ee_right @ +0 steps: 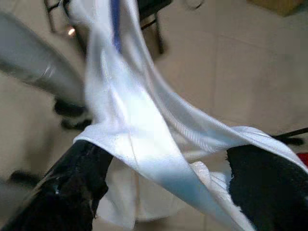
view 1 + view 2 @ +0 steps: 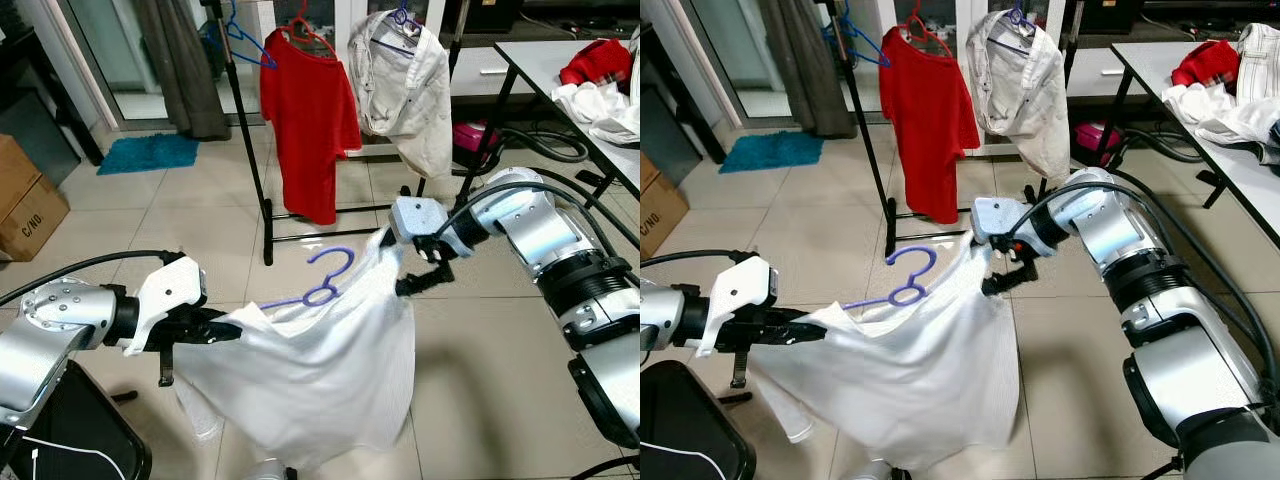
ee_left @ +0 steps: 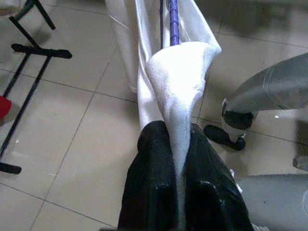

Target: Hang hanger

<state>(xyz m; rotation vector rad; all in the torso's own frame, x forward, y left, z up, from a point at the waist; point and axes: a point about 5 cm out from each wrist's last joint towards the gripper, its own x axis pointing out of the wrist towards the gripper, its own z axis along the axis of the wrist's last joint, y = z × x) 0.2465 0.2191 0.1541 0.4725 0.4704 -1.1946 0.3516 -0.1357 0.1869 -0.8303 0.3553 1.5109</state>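
Note:
A white garment point(image 2: 310, 370) hangs spread between my two grippers above the tiled floor. A purple hanger point(image 2: 322, 291) sits inside it, with its hook poking up from the neck. My left gripper point(image 2: 222, 331) is shut on the garment's left shoulder; in the left wrist view the cloth point(image 3: 179, 91) is pinched between the fingers point(image 3: 154, 183), and the hanger's bar point(image 3: 173, 24) runs on beyond. My right gripper point(image 2: 414, 281) is at the right shoulder. In the right wrist view its fingers point(image 1: 72, 192) stand wide apart with the cloth point(image 1: 144, 144) draped across them.
A black clothes rack point(image 2: 250, 150) stands ahead with a red T-shirt point(image 2: 310, 120), a cream jacket point(image 2: 405, 90) and blue hangers point(image 2: 245, 40). A table point(image 2: 545, 65) with piled clothes is at the right. A cardboard box point(image 2: 25, 200) and blue mat point(image 2: 150, 152) lie left.

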